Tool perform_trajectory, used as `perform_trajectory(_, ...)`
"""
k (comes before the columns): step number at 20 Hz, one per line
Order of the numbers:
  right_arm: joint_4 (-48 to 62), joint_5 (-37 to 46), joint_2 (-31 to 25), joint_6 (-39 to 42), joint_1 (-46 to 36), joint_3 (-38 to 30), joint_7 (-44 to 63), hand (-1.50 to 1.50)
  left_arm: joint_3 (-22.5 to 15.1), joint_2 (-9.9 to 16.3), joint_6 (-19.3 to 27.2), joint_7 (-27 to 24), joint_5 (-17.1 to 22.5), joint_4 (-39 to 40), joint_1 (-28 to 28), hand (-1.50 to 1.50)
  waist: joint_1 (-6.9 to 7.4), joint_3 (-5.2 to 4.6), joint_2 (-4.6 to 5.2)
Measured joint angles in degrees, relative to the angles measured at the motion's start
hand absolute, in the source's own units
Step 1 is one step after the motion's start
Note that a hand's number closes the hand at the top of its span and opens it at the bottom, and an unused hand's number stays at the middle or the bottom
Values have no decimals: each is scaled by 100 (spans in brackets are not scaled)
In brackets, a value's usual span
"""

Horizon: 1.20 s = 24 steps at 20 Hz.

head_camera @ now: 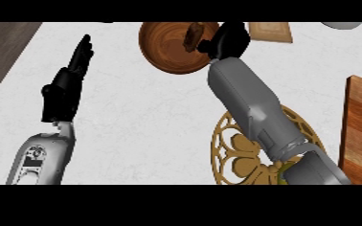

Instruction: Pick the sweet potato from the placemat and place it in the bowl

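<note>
Hovering over the wooden bowl [172,48] now is the right hand [230,40], its fingers curled around the sweet potato [193,34], a dark brown lump that shows at the bowl's right side, above the inner wall near the rim. So the pick looks done: the vegetable is off the placemat [237,148], that round gold openwork mat at the lower right, where the grey right forearm crosses over it. The carry looks as good as finished too, because the potato sits within the bowl's outline as seen from above.

What's left, by my reading, is the release. Whether the sweet potato already touches the wood or hangs just above it, I cannot tell from this steep angle. The fingers need to uncurl and the hand needs to clear away before the job counts as complete.

Over on the other side, the left hand [67,84] rests on the white counter [134,119], fingers straight and pointing up, holding nothing, well apart from the action.

A tan board [270,31] lies just beyond the right hand, and a wooden board edge [352,124] shows at the far right. As for writing, brands or labels: nothing readable anywhere on show.
</note>
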Motion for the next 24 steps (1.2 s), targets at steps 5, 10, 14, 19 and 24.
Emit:
perform_trajectory(5,-211,-439,5,-528,109,-222,-641,-150,22,-14,15,74,-6,31,-83,0,1,4,1)
perform_trajectory(10,-366,-790,1,-951,181,-301,-1046,-150,86,-5,31,64,3,53,5,0,-94,-2,-56)
perform_trajectory(14,-812,-1255,5,-1216,486,-191,-1350,-150,145,29,16,109,28,-22,74,0,-200,-2,-112)
perform_trajectory(19,-1821,-1687,2,-1481,1149,398,-1443,-150,292,116,-40,53,102,-25,288,0,-374,-5,-187)
perform_trajectory(24,-3019,-1786,2,-1654,1975,1207,-1287,-150,364,130,17,112,58,-53,293,0,-520,-8,-229)
